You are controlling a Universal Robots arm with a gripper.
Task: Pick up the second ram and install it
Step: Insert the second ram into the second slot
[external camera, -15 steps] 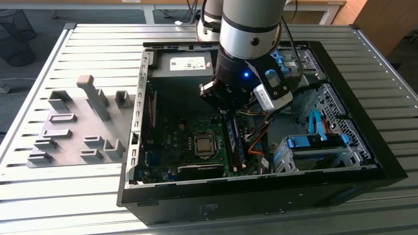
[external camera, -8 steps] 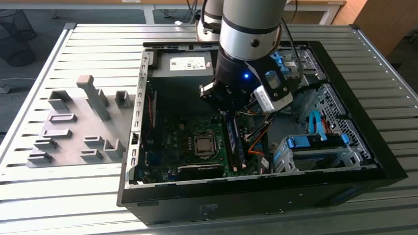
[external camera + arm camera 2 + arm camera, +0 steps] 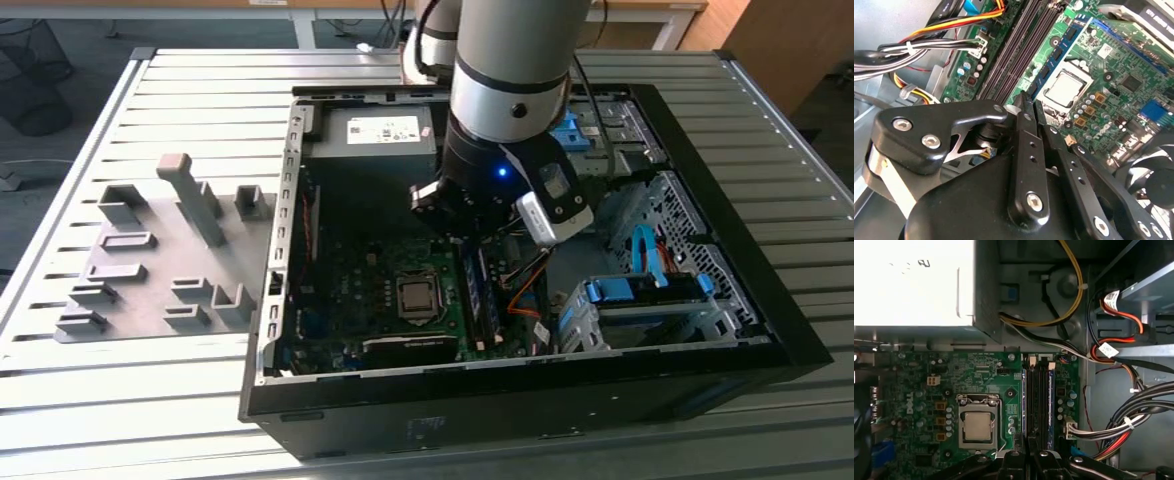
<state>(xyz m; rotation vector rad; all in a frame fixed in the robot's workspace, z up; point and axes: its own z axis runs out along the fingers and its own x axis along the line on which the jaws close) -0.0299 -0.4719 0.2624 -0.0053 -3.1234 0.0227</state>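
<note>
tool fingers pressed together, gripping the second ram, whose long axis parallels the neighbouring memory slots.

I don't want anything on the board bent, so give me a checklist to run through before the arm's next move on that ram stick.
1. Gripper over the memory slots: ok.
2. Second ram standing in the slot nearest the processor: not yet.
3. Second ram pressed fully home: not yet.
4. Grip on the second ram: ok.
5. Cable bundle beside the memory slots, not across them: ok.
</note>
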